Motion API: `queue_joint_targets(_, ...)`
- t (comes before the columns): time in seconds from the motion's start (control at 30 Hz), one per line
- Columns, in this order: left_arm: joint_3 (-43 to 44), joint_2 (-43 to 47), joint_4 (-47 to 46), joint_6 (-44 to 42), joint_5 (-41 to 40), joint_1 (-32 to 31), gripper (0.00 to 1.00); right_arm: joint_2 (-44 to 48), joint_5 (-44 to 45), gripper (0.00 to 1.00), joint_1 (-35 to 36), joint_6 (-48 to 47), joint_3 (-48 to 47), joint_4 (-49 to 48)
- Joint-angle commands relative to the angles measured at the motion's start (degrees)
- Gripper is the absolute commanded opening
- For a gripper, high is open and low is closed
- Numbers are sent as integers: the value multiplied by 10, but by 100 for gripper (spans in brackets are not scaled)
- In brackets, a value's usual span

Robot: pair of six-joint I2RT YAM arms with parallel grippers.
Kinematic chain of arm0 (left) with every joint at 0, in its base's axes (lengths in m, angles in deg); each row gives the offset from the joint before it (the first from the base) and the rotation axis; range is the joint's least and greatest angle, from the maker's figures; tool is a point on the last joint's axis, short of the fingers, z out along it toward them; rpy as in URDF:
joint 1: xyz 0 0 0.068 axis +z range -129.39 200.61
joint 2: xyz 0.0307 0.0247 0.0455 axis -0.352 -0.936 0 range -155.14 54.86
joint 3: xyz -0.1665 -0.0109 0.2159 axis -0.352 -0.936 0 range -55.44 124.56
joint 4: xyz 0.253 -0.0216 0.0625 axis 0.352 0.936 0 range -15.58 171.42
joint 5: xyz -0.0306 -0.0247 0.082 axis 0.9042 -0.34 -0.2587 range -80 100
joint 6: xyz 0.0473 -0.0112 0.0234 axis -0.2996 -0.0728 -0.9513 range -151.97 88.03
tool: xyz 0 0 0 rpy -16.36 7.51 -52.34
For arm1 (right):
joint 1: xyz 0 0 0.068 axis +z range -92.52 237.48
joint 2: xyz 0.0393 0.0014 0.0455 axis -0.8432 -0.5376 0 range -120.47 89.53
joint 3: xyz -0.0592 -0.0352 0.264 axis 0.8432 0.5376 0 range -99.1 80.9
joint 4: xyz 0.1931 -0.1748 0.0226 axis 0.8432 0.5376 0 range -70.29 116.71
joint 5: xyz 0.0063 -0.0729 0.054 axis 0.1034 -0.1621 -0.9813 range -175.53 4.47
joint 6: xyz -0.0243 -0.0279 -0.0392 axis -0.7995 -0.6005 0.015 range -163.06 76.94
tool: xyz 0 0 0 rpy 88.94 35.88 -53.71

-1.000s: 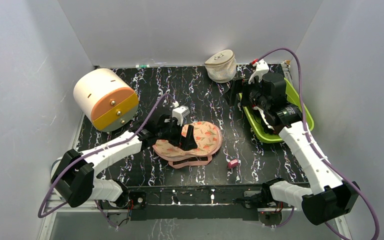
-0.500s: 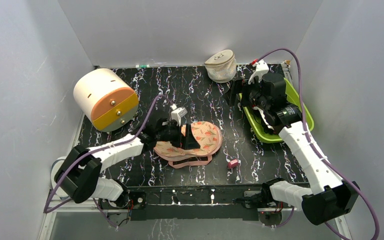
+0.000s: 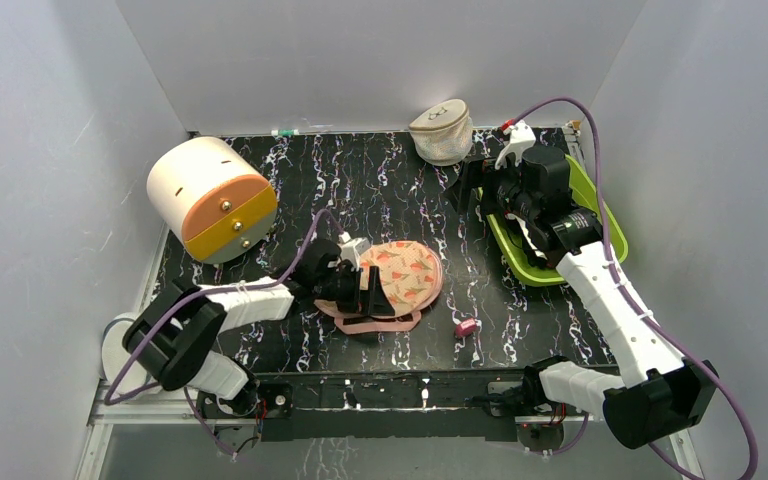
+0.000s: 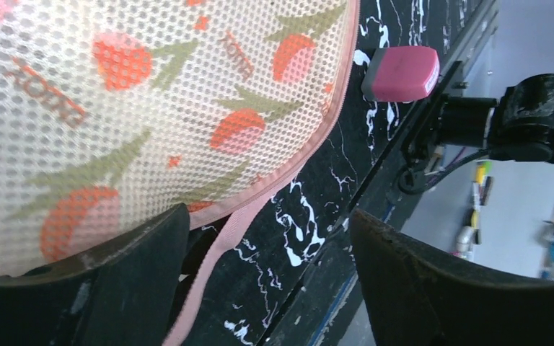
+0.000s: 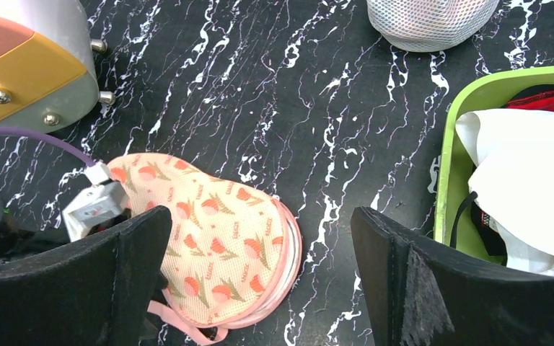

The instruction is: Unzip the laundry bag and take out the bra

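Observation:
The laundry bag [image 3: 405,275] lies flat at the front middle of the table; its peach printed fabric also shows in the right wrist view [image 5: 216,231] and fills the left wrist view [image 4: 151,108]. My left gripper [image 3: 368,290] is open, low over the bag's left half; one finger [image 4: 79,288] lies against the pink-trimmed edge, the gripper's gap [image 4: 267,216] over a loose pink strap. My right gripper [image 3: 467,188] is open and empty, high over the back right [image 5: 260,216]. A white soft garment with a thin black strap lies in the green bin.
The green bin [image 3: 610,225] stands at the right, its rim in the right wrist view [image 5: 449,144]. A beige mesh pouch [image 3: 442,130] sits at the back. A white and orange drum box [image 3: 210,198] stands back left. A small pink object [image 3: 467,326] lies by the front edge.
My left gripper has moved down and toward the front edge onto the bag's left half, its elbow drawn in. The right arm has not moved.

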Motion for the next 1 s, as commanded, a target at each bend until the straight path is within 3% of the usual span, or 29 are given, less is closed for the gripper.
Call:
queue_joint_targets(0.0, 70, 88, 123, -79, -52, 0, 87, 9, 4, 96, -2, -2, 0, -17)
queue_joint_targets(0.1, 129, 139, 179, -101, -68, 0, 97, 9, 6, 96, -2, -4, -4, -15)
queue_joint_targets(0.23, 206, 195, 208, -118, -104, 10, 98, 9, 6, 96, -2, -6, -11, -11)
queue_joint_targets(0.33, 290, 217, 269, -154, -238, 14, 98, 10, 9, 97, -2, -8, -20, -5)
queue_joint_targets(0.47, 422, 215, 376, -170, -510, 16, 98, 15, 2, 98, -2, -16, -38, 7)
queue_joint_targets(0.53, 485, 216, 409, -192, -578, 17, 99, 18, 20, 98, -2, -6, -52, 15)
queue_joint_targets(0.73, 570, 274, 374, -284, -651, 17, 98, 49, 104, 98, -2, 32, -100, 17)
queue_joint_targets(0.97, 593, 326, 341, -328, -664, 17, 98, 128, 178, 98, -2, 26, -99, -51)
